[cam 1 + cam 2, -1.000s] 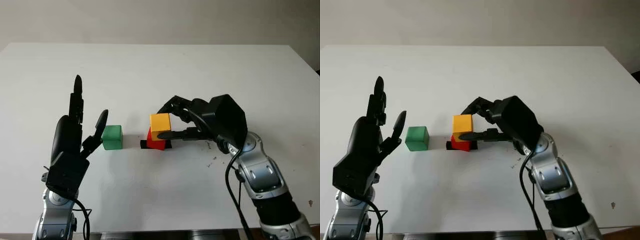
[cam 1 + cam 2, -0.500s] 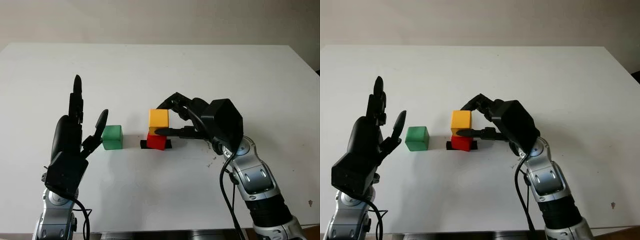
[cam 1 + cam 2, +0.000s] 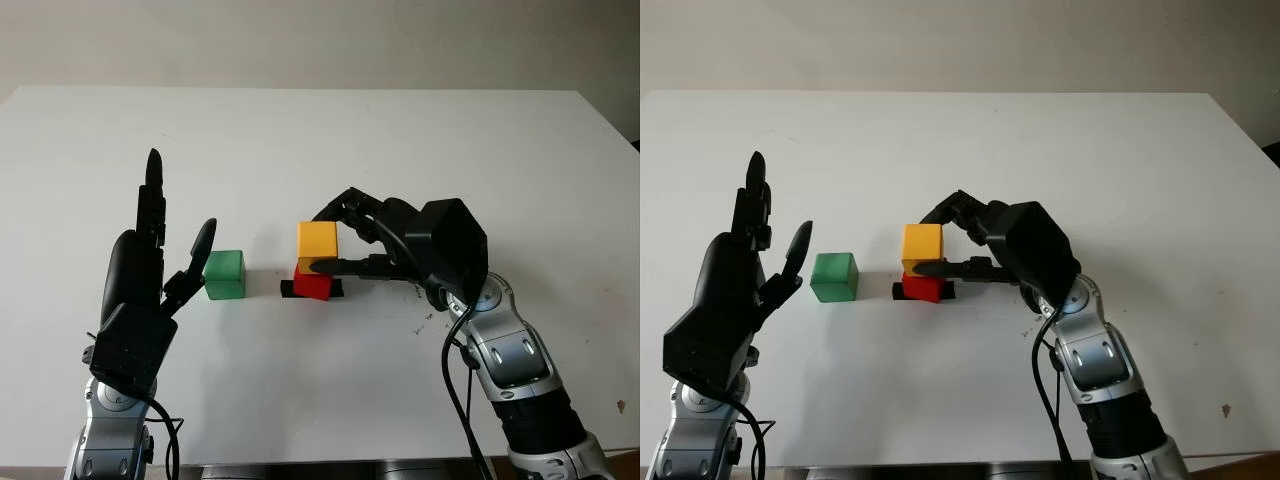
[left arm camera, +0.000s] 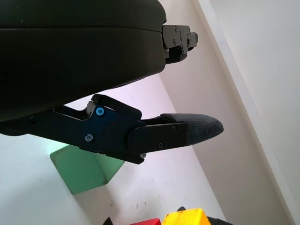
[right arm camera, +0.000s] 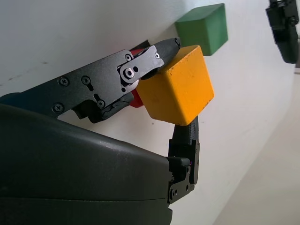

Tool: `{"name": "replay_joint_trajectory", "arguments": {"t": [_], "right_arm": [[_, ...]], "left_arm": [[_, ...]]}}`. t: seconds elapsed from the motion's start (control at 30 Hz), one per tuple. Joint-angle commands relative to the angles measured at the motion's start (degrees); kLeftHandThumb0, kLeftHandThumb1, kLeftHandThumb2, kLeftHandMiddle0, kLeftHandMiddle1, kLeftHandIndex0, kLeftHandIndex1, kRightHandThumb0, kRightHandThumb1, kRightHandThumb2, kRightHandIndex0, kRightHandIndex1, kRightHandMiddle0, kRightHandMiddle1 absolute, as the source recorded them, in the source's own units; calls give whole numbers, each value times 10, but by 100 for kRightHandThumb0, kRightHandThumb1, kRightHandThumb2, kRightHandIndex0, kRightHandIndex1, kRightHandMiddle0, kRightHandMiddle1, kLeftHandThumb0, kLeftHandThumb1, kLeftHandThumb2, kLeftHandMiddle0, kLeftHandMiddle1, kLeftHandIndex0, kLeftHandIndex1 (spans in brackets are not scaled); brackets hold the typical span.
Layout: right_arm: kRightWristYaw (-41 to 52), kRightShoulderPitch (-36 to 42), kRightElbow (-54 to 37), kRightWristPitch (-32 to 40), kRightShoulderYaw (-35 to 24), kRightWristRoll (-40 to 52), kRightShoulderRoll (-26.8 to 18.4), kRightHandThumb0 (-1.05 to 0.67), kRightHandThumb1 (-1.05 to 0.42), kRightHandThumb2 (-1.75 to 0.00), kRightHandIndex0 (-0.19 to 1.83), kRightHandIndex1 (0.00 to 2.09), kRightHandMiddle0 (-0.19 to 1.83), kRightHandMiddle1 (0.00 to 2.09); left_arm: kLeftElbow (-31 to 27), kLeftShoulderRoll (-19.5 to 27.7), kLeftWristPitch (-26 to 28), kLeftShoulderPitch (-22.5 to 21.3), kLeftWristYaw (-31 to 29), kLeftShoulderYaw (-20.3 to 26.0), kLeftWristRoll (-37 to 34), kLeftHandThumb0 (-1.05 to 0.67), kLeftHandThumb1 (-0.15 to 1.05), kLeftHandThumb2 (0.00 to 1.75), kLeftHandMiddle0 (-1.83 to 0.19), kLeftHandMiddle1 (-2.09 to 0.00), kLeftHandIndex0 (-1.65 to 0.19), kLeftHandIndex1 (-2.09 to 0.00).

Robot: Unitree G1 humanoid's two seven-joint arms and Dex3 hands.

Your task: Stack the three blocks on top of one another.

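Your right hand pinches the yellow block directly above the red block; the green block sits beside your open left hand.

White table across most of the head views, matte and evenly lit, with soft shadows and a few small dark specks right of centre plus another speck near the right edge. Behind the far edge, a plain pale beige wall, bare and smooth. At the far right corner, a sliver of dark floor past the table edge.
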Motion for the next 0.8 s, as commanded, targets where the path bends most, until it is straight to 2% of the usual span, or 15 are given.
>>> {"name": "replay_joint_trajectory", "arguments": {"t": [0.0,0.43,0.6,0.73,0.77], "right_arm": [[2,3,-18,5,1,-3,-8,-38,-99,-5,15,5,18,161],[-8,22,-12,-36,4,-26,-11,-41,-100,-6,15,5,17,149],[-2,23,-3,-64,11,-39,-19,-46,-98,-5,8,3,4,105],[22,20,-3,-79,17,-40,-35,-53,-95,-5,-10,2,1,43],[27,19,-3,-83,19,-42,-39,-56,-95,-5,-14,2,-1,34]], "left_arm": [[-11,-1,-1,5,2,2,0,-68,105,50,7,-6,11,-5],[-17,2,6,9,-4,4,-3,-69,105,50,8,-5,12,-5],[-18,1,12,10,-3,4,-2,-70,105,49,7,-5,11,-6],[-15,2,7,9,-2,4,-3,-69,105,49,8,-5,11,-5],[-14,2,6,8,-2,4,-3,-69,105,49,8,-5,12,-5]]}}
